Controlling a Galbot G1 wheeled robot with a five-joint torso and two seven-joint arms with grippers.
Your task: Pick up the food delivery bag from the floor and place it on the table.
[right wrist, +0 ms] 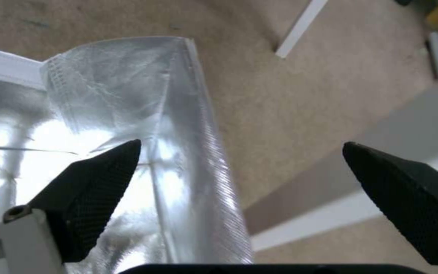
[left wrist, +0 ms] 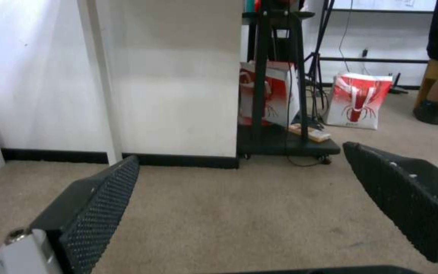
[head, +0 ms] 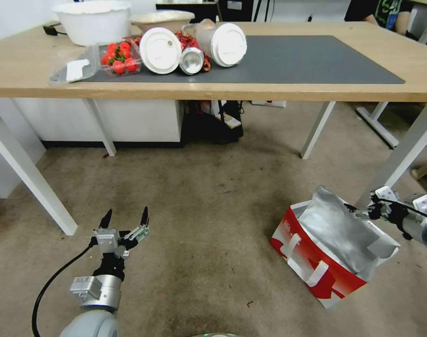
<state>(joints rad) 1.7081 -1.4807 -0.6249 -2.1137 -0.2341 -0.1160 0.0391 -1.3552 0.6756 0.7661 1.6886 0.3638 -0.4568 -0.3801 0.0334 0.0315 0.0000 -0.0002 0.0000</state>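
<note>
Foil-lined food delivery bag point(head: 332, 252) stands on the floor point(head: 199, 210), mouth up — both grippers' fingers spread, the right gripper point(right wrist: 242, 146) straddling its foil edge.

The food delivery bag point(head: 332, 255) stands on the floor point(head: 213, 224) at right, before the table point(head: 316, 86); bowls point(head: 94, 21) sit upon the table's left.

tomato punnet point(head: 119, 58) beside lidded cups point(head: 160, 50)

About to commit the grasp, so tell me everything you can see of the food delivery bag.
The food delivery bag stands on the carpeted floor, right of centre, before the table. White paper with red panels, one white strap handle on its near side, mouth open, crinkled silver foil lining rising above the rim. The open right gripper straddles the foil's edge.
</note>
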